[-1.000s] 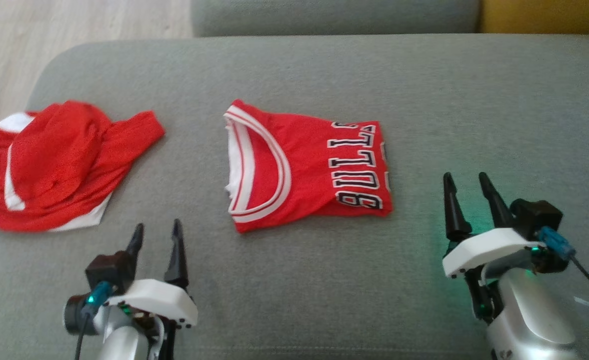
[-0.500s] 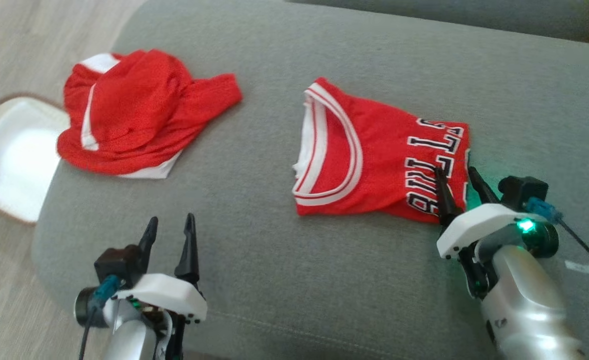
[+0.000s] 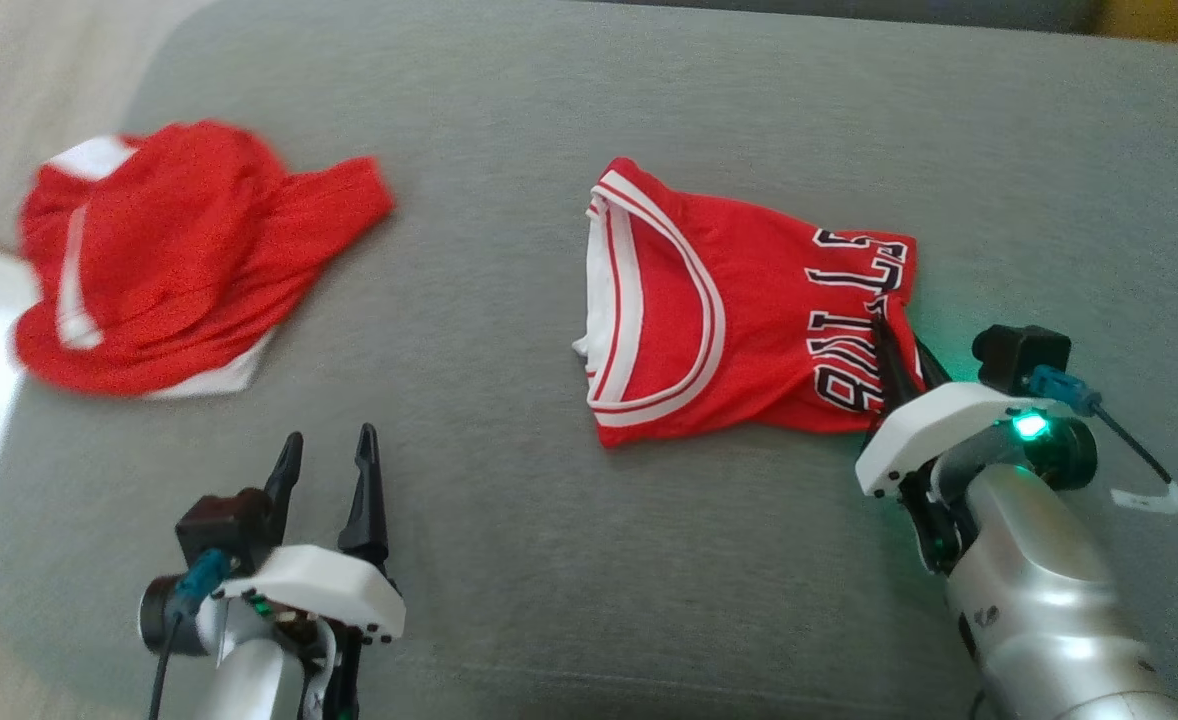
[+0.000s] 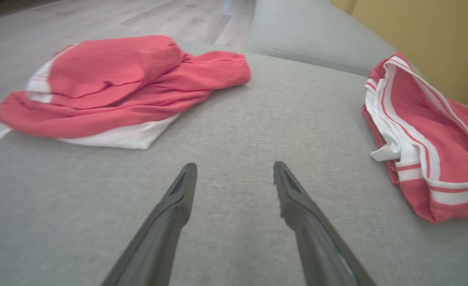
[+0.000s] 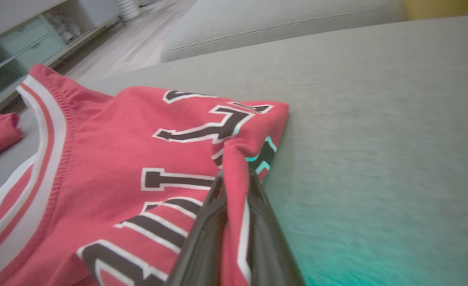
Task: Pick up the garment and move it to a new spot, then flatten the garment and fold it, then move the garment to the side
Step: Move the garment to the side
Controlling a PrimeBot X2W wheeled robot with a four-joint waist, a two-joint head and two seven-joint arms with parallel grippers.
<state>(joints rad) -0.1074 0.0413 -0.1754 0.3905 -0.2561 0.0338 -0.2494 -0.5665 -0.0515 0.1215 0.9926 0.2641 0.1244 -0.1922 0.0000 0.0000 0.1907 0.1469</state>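
The folded red fabric jersey (image 3: pixel 739 320) has white-and-red striped trim along its curved opening and black block letters outlined in white. The crumpled red mesh garment (image 3: pixel 179 260) shows white bands and a white edge. The plain grey fabric couch cushion (image 3: pixel 509 540) glows green beside the right gripper (image 3: pixel 902 342), which, like the left gripper (image 3: pixel 330 440), has black fingers and a white housing.

From my station, the left gripper (image 3: pixel 330 438) and right gripper (image 3: pixel 897 340) each showed two long, dark, tapered fingers (image 4: pixel 166 222) set in a white wrist plate (image 3: pixel 934 420) with small dark screws. I saw silver forearms (image 3: pixel 1039 610), black camera blocks (image 3: pixel 1019 352), and blue plugs (image 3: pixel 1054 385) on black cables (image 3: pixel 1149 465). A green light (image 3: pixel 1029 427) glowed on the right wrist; a white tag (image 3: pixel 1144 497), possibly tape, marked its cable.
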